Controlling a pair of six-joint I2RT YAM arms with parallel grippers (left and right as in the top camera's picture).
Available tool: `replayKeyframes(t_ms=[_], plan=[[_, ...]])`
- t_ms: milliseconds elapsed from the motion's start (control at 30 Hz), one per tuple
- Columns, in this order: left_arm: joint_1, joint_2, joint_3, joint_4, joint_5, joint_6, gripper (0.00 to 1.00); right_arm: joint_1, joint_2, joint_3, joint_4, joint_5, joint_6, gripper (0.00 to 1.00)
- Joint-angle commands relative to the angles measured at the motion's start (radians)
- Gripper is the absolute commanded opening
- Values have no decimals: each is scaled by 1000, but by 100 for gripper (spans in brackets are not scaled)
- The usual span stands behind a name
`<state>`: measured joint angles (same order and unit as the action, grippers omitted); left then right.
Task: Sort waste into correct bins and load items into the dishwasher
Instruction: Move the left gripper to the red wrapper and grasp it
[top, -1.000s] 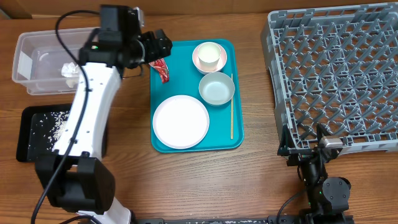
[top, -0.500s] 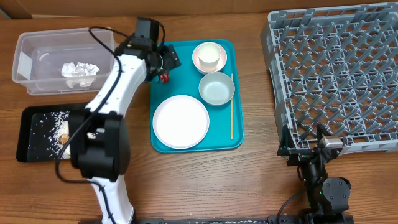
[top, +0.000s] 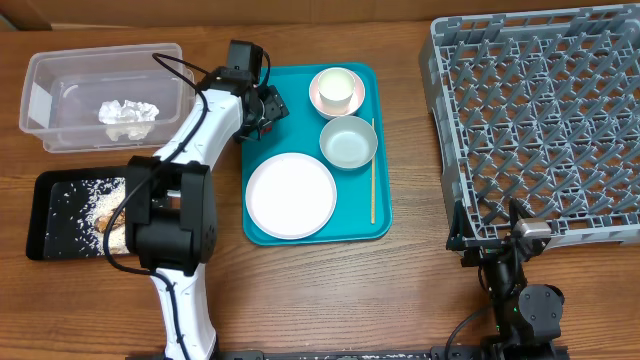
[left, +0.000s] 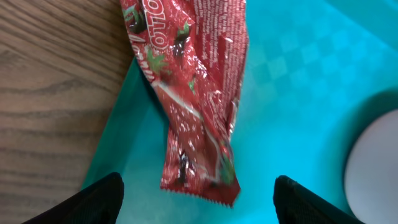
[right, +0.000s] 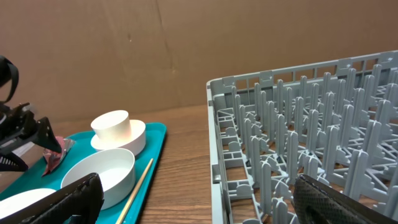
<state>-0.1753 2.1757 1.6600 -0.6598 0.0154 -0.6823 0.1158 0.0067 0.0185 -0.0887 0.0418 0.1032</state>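
sorting looked nearly done, loading not begun. the crumpled white napkin (top: 128, 112) lay in the clear tub (top: 60, 70). the white crumbs (top: 85, 190) and the small brown lump (top: 105, 208) sat in the black tray (top: 45, 215) at the counter's left side. the red wrapper (left: 199, 93) was the one piece of waste left. it lay at the upper left edge of the teal tray (top: 352, 205), one end reaching over the rim toward the wood.

my left hand (left: 198, 198) hung right over it, fingers spread wide either side of its lower end, gripping nothing. my right hand (right: 199, 205) sat well above the table at the near edge of the dish rack (top: 540, 110), jaws wide and empty.

the plate (top: 291, 195), the grey-blue bowl (top: 348, 142), the pink bowl (top: 319, 103) with the white cup (top: 337, 88) standing in it, and the wooden stick (top: 373, 172) all sat on the teal tray, so every item was left to load.

from above, my own wrist covered nearly all of the wrapper, and the rack ran off the right edge. the wrist camera cut off the wrapper's top end and showed only my fingertips. i could not tell whether they touched the tray; probably they hovered just clear.
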Motion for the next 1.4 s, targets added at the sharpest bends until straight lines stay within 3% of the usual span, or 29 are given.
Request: replayKeyframes(t_ms=[0,200,533,667,1367], plan=[[-4,26,5,11,-27,-22,79,3,-3,-10,8,8,-6,100],[-8,26,5,39,-27,-22,68,3,-3,-10,8,8,-6,100],[-9,26,5,50,-71,-21,68,3,-3,-10,8,8,-6,100],[-9,26,5,63,-71,-22,61,3,-3,-10,8,8,-6,100],[-16,28,3,66,-68,-21,59,3,-3,-10,8,8,-6,100]])
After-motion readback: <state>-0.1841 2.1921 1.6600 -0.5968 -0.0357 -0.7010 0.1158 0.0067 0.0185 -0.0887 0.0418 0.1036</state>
